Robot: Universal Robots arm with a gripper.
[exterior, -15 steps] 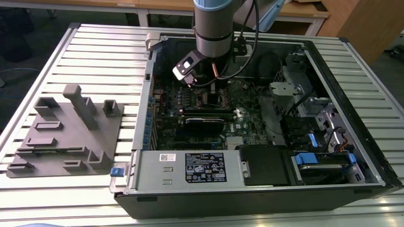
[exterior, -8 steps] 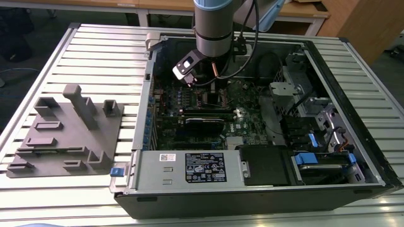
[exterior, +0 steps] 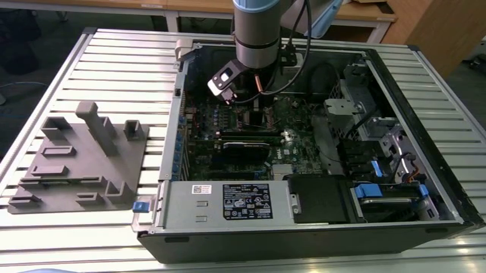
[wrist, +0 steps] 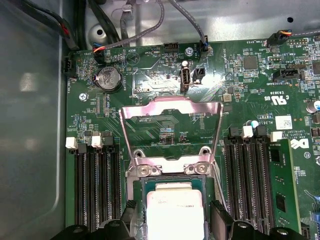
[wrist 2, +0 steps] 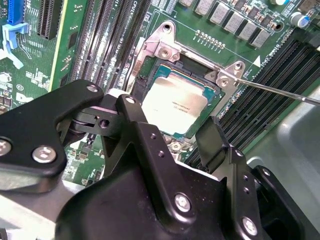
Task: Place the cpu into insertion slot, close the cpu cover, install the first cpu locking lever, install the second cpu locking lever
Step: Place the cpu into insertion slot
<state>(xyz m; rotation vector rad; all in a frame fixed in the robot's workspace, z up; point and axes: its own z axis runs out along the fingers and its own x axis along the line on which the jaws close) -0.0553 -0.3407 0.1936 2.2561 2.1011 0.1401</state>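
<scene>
Seated cpu (wrist 2: 175, 102), raised cpu cover (wrist: 145, 109).
Exterior view: arm (exterior: 258, 34) reaches down into the computer case (exterior: 171, 142), above the green board (exterior: 304, 145). Second wrist view: gripper (wrist 2: 172, 122) spread, fingers flanking the cpu in its socket. First wrist view: cpu cover stands hinged open.

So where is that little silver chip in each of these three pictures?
Exterior view: too small to tell; the arm stands over its spot in the computer case.
First wrist view: the chip lies between the gripper's fingers, by the open metal frame.
Second wrist view: the chip lies mid-picture, just past the gripper.
Shared landmark: the green board.
</scene>
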